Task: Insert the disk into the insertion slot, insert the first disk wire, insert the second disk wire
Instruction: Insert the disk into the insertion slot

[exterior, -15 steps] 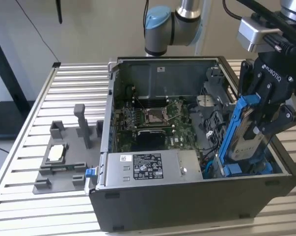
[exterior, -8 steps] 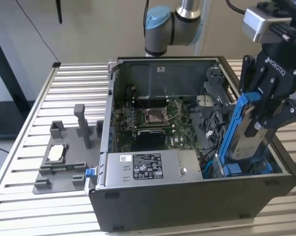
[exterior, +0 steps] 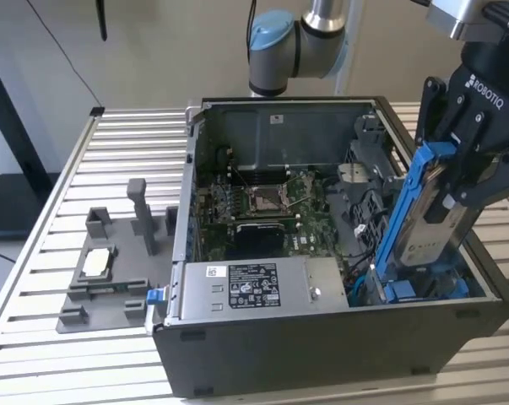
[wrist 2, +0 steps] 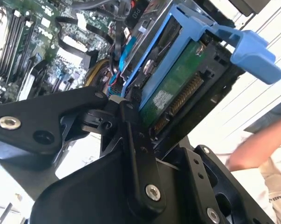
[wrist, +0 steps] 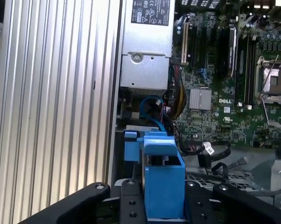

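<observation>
Pincer (exterior: 457,181) clamped on the disk (exterior: 419,240), black fingers (wrist 2: 133,140) pressing its two flat faces near the upper end. In the exterior view the disk hangs steeply tilted, upper end leaning toward the exterior view's right, pale label facing the camera, blue carrier framing its edges. Its lower end is down inside the open computer case (exterior: 322,346), at the insertion slot (exterior: 423,288) in the drive cage at the case's near corner on the exterior view's right, right at the cage's blue tabs. Cannot tell whether the lower end has entered the slot. Disk not seated: most of its length stands above the case rim. In the second wrist view the disk's green circuit-board side (wrist 2: 175,88) faces the camera with its connector row (wrist 2: 182,100) exposed, and the carrier's blue tab (wrist 2: 252,51) sticks out past the end. A person's arm (wrist 2: 261,149) shows beyond the pincer there. In the first wrist view the carrier's blue end (wrist: 163,182) sits between the fingers, over the case edge. A looped blue cable (wrist: 152,105) lies just beyond it, near the grey power-supply box (wrist: 145,46). Motherboard (wrist: 215,70) with its processor socket (wrist: 275,79) lies further into the case. Case rests on a slatted metal tabletop (exterior: 35,337), with a grey fixture (exterior: 111,270) beside it on the exterior view's left.
</observation>
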Motion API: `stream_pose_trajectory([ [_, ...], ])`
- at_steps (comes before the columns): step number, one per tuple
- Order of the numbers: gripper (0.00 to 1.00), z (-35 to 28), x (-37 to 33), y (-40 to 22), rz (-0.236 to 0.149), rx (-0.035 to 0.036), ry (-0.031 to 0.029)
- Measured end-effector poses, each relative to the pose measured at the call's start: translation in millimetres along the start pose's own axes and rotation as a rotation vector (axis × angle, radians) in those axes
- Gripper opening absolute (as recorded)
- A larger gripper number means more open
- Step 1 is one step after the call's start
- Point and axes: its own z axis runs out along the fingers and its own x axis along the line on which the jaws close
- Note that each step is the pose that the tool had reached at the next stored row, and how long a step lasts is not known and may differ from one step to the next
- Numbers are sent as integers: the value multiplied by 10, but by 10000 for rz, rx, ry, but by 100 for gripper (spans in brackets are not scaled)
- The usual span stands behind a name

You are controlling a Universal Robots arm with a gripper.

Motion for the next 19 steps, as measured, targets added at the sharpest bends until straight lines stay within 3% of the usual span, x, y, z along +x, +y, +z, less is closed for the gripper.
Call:
stream_pose_trajectory([
  [2, 33, 0, 2, -26, 6, -10, -10],
  [5, 33, 17, 4, -39, 52, -13, -76],
  [16, 33, 123, 9, -114, 161, -85, -232],
  [18, 33, 139, 9, -119, 198, -146, -243],
  [19, 33, 140, 10, -121, 202, -259, -250],
])
